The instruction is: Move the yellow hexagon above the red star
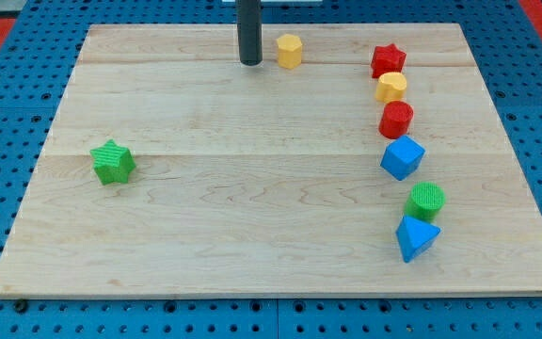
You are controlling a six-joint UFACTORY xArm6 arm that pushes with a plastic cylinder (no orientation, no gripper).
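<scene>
The yellow hexagon (290, 50) sits near the view's top, a little right of centre. The red star (388, 60) sits at the top right, about a hundred pixels to the right of the hexagon and slightly lower. My tip (250, 62) rests on the board just left of the yellow hexagon, with a small gap between them.
Below the red star runs a column of blocks: a yellow block (392, 87), a red cylinder (396, 120), a blue block (403, 157), a green cylinder (426, 201) and a blue triangle (415, 237). A green star (113, 161) lies at the left. The wooden board (233, 207) ends in blue pegboard.
</scene>
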